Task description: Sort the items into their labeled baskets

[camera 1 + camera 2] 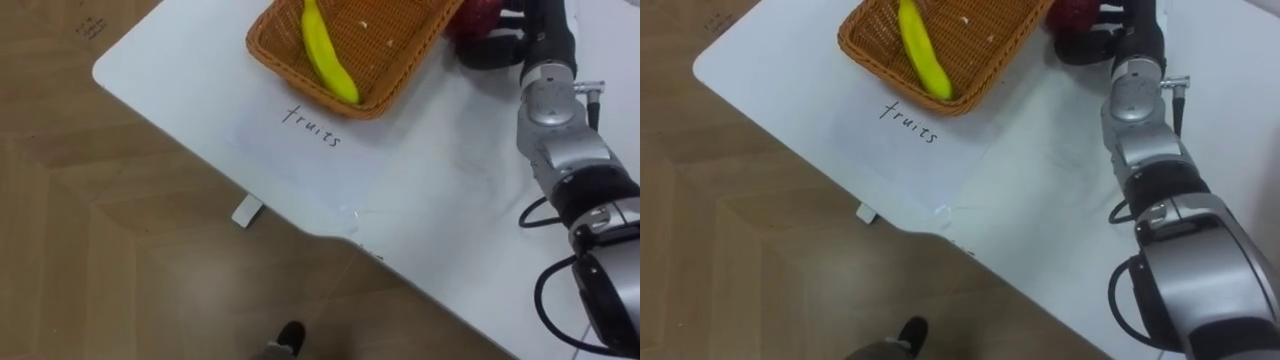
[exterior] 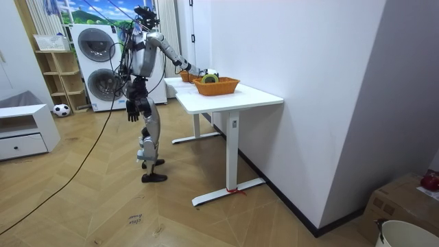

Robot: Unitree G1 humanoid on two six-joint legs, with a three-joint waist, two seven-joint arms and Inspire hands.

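A wicker fruit basket (image 1: 290,72) stands near the white table's (image 1: 430,200) corner with a yellow banana (image 1: 328,50) lying in it. The word "fruits" (image 1: 312,125) is written on the table in front of it. My right arm reaches across the table, and my right hand (image 1: 497,48) is curled round a red fruit (image 1: 478,15) just right of the basket's rim. Whether the fruit rests on the table I cannot tell. In the room view I stand at the table's far end, with a second basket (image 2: 219,88) holding several items nearer the camera. My left hand (image 2: 132,108) hangs relaxed at my side.
The table (image 2: 233,99) runs along a white wall. Wooden floor lies to my left below the table's edge. Two stacked washing machines (image 2: 96,62), a shelf (image 2: 58,75) and a low white cabinet (image 2: 24,130) stand behind me.
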